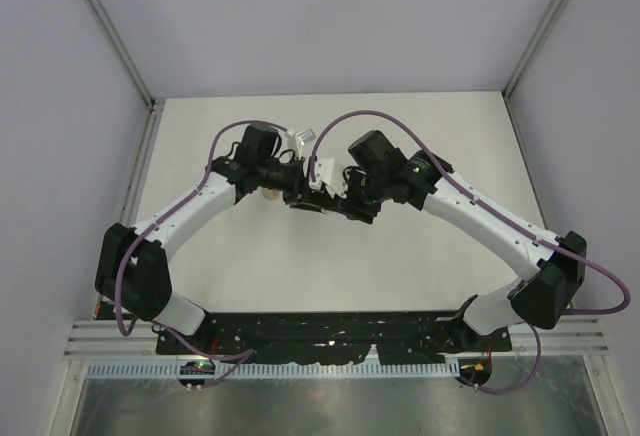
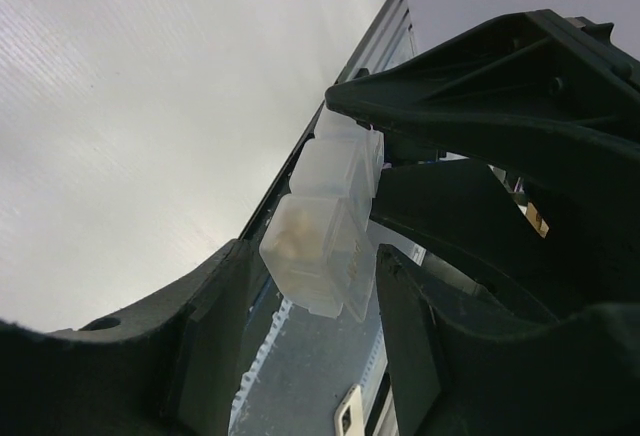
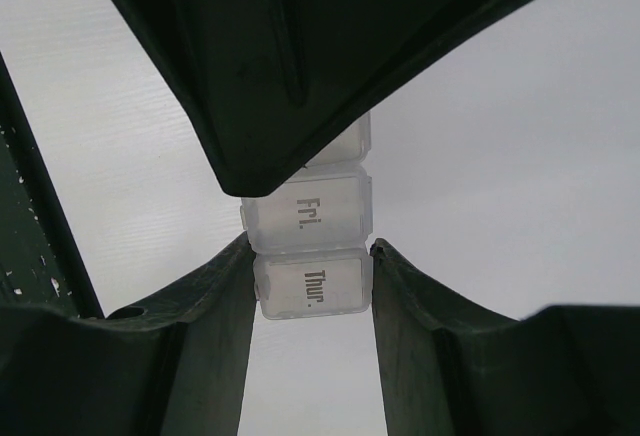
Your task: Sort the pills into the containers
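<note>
I had the pill box (image 3: 308, 246), a cloudy strip of day compartments, between both grippers above the table (image 1: 420, 256). The right gripper (image 3: 310, 256) had its jaws pinching the end compartment marked "Thur.", one finger (image 3: 215, 296) pressed flat against each side wall, with "Fri." just beyond the fingertips. The rest of the strip past "Fri." was hidden behind the dark body of the left gripper (image 2: 315, 251), which met the box from the opposite end. On the left wrist camera the box's end compartment sat between that gripper's jaws, which were still closing in on it. A tan smudge (image 2: 295, 236) showed through the plastic there, too blurred for me to identify. From overhead the box was mostly hidden where the two grippers met.
</note>
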`<state>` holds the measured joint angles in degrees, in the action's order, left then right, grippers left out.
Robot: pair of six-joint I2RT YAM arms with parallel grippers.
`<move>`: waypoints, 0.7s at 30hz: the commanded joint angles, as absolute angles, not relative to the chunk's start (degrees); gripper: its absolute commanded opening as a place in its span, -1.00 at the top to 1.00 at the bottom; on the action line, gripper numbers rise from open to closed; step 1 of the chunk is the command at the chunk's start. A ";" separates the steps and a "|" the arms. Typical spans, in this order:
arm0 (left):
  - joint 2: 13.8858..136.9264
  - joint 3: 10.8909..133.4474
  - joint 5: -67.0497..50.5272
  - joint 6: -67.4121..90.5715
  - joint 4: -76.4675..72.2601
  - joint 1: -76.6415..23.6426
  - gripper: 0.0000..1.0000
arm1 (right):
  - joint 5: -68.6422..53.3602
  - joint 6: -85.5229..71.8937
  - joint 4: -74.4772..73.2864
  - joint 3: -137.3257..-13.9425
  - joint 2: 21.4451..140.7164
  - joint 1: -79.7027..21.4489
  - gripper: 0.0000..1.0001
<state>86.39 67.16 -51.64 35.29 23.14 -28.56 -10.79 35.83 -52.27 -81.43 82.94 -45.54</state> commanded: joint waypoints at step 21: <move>85.43 64.86 -55.90 39.37 15.64 -28.92 0.63 | -10.02 35.07 -50.27 -84.73 83.14 -45.62 0.80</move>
<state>86.39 65.01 -53.71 38.63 18.94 -28.73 -9.56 35.81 -52.36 -81.47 82.94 -45.54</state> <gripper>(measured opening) 0.356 0.500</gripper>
